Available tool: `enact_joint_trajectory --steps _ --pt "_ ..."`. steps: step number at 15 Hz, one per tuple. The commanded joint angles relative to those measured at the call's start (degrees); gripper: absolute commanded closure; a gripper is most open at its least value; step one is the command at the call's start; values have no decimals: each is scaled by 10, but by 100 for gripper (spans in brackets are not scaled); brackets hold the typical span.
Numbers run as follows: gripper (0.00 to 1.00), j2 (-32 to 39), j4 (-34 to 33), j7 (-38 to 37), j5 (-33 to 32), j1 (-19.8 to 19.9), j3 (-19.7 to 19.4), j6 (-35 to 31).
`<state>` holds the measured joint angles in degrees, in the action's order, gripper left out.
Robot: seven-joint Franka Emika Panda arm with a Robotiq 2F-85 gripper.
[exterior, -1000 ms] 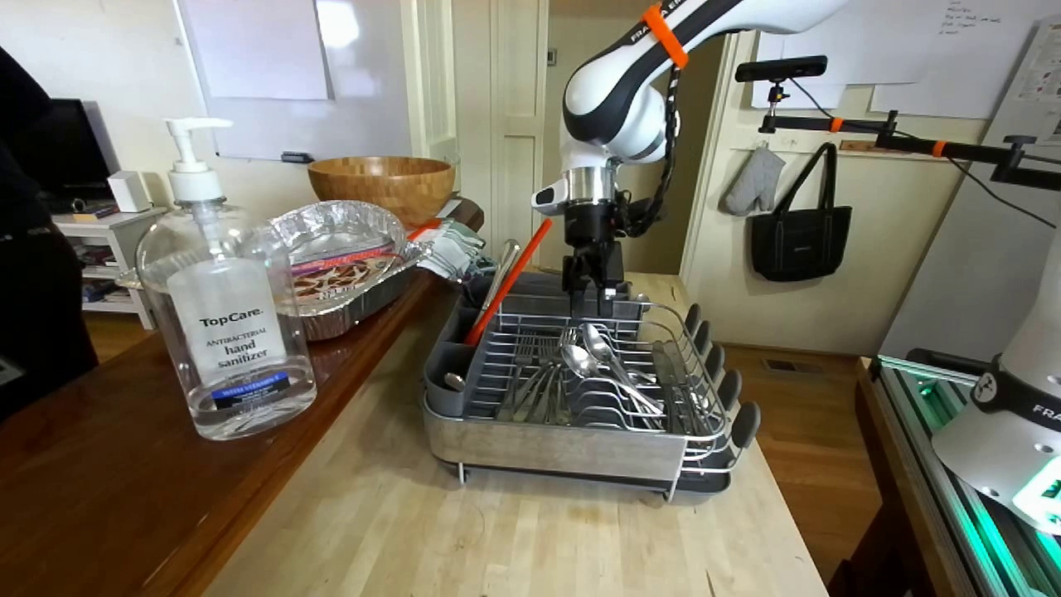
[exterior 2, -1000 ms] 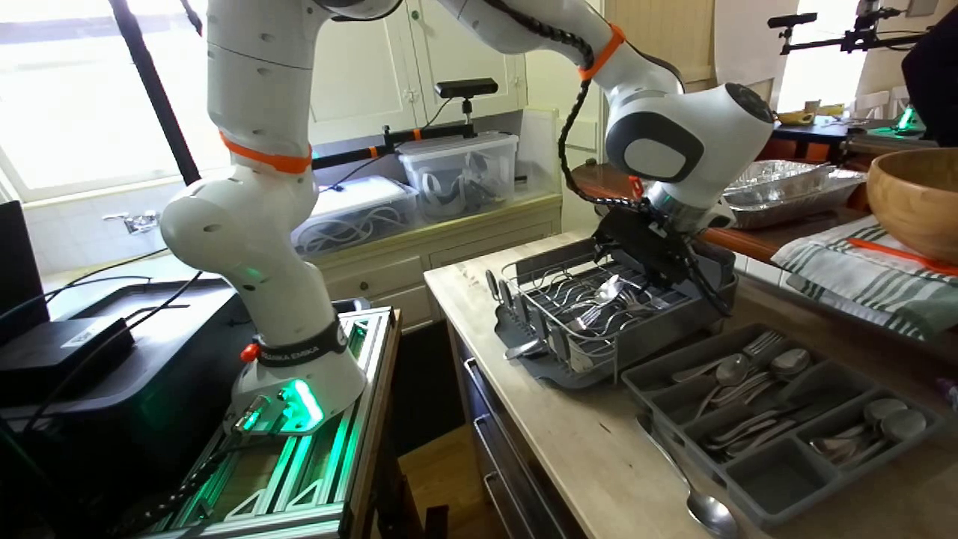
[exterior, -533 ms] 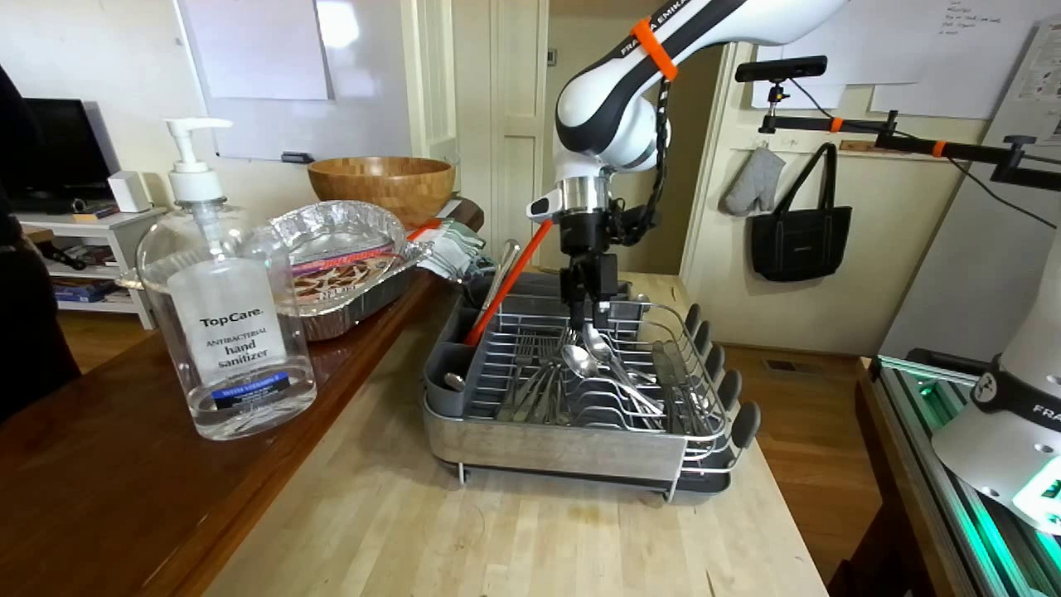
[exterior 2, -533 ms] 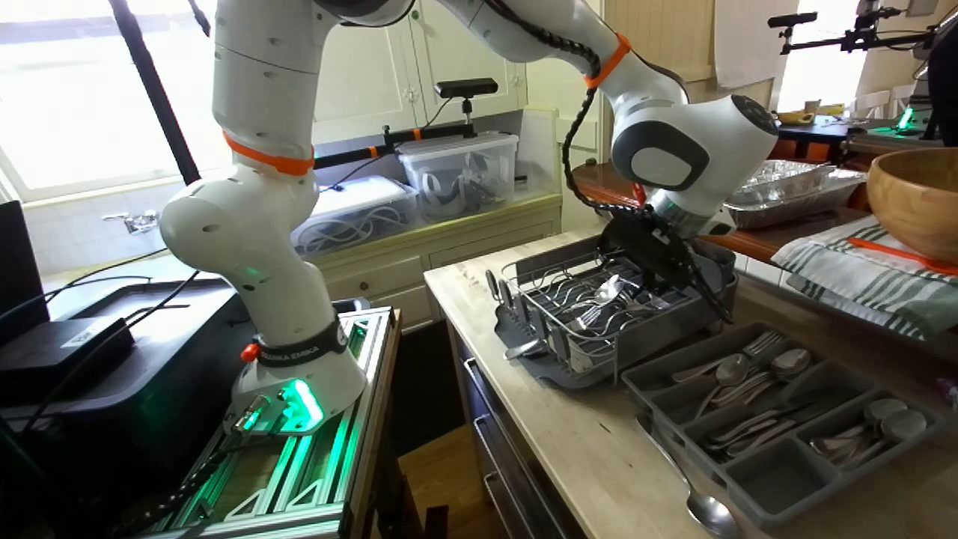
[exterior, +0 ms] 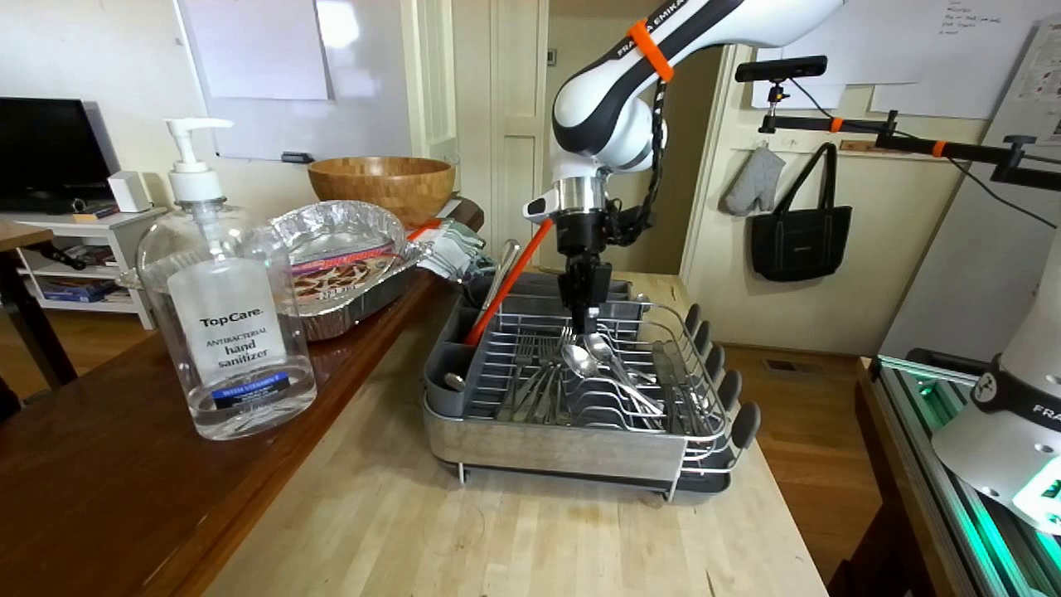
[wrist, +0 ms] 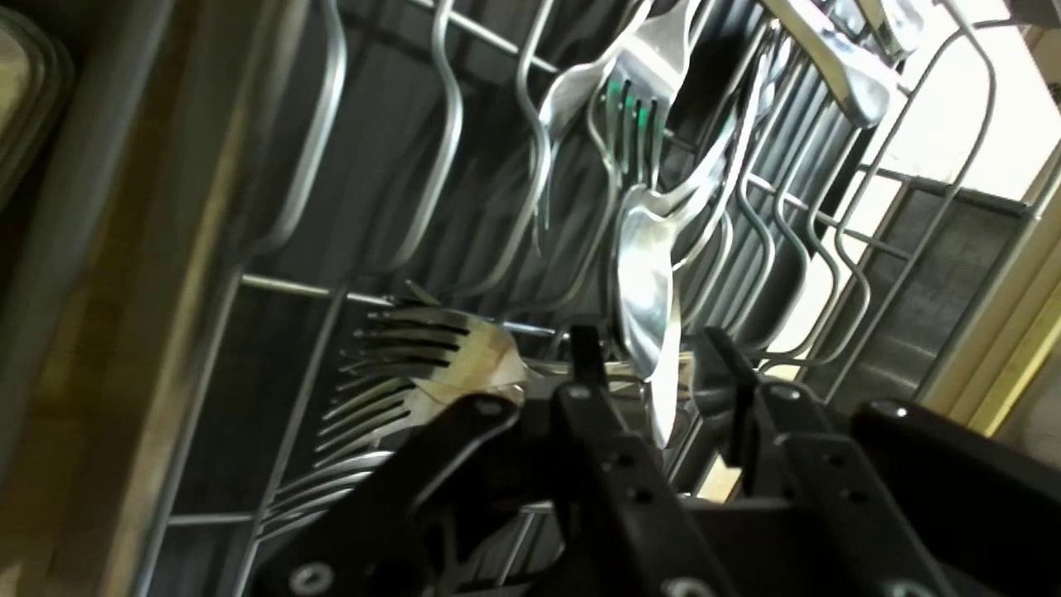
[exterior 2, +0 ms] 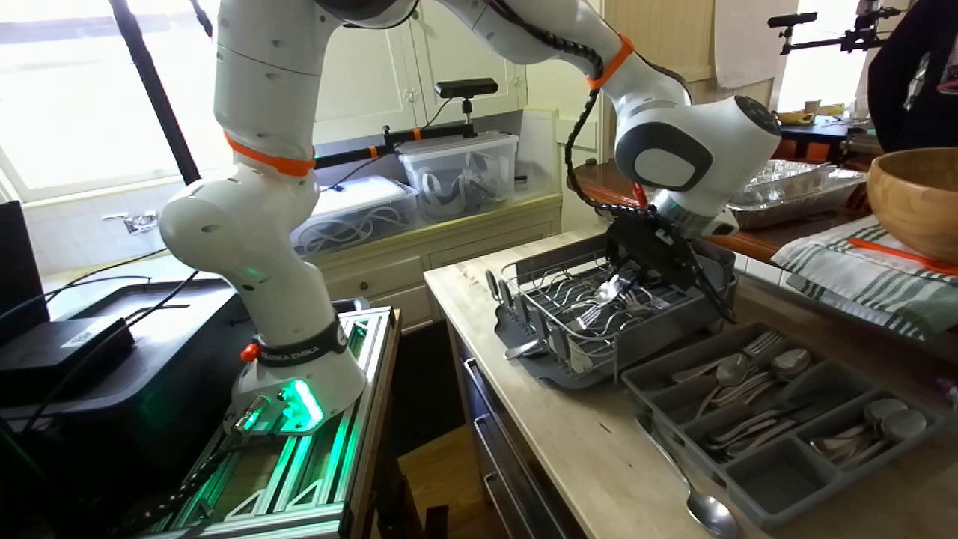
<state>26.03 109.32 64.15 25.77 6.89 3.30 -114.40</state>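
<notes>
- Polished metal spoon (wrist: pixel 645 278), with a smooth oval bowl bright with reflected light.
- Lying aslant on loosely piled cutlery in the wire dish rack (exterior: pixel 555 444); bowl toward the bottom of the wrist view, handle away to the upper right.
- Partly under the bowl, a slim bright metal piece (wrist: pixel 666 402), tip showing past it; kind too hidden to tell.
- Left of these in the wrist view, overlapping forks (wrist: pixel 489 356), tines to the left.
- Above the bowl there, a single fork (wrist: pixel 659 54), tines downward, with a green glint.

Bright window (exterior 2: pixel 63 105), white cabinets (exterior 2: pixel 468 49), wooden floor (exterior: pixel 800 464), cream wall (exterior: pixel 746 311)
</notes>
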Motion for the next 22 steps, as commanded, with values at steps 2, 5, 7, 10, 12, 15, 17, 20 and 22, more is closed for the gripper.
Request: enact_joint_trajectory --steps 2,5,7,10,12,15,17,20,22 --pt "100 14 -19 -9 -11 9 2 3" --pt "98 17 -22 -12 -15 10 1 -2" --pt "98 16 -21 -20 -21 7 -1 -10" --pt "98 3 -23 -47 -19 7 -6 -27" --pt "98 -9 -25 -64 -20 9 -8 -39" --pt "98 -18 -34 -96 -27 9 -14 -55" --pt "98 -23 -38 -129 -27 9 -16 -62" --pt "98 -27 -42 -178 -21 9 -17 -83" --pt "98 -30 -42 -214 -18 10 -17 -110"
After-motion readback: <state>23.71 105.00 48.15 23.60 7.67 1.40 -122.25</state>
